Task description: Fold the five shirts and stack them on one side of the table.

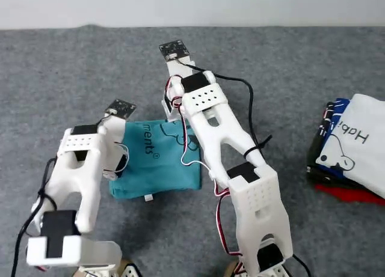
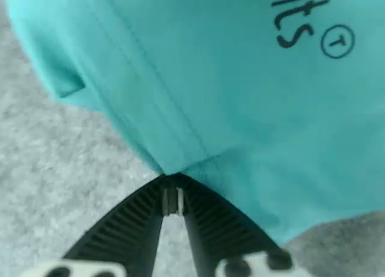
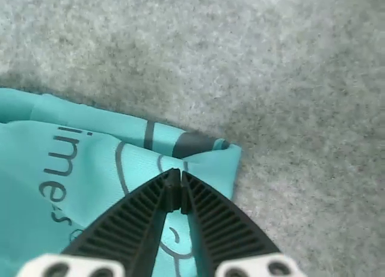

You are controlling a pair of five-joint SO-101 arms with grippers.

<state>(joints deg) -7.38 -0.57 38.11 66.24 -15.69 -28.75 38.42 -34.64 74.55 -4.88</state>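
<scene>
My left gripper is just beside the teal shirt at its 9 o'clock edge, with nothing in the closed jaws. The shirt is lying folded in the middle of the grey table. My right gripper is pinching its 1 o'clock corner, jaws closed. Toward 3 o'clock, well apart, a stack of folded shirts is sitting at the table's edge.
</scene>
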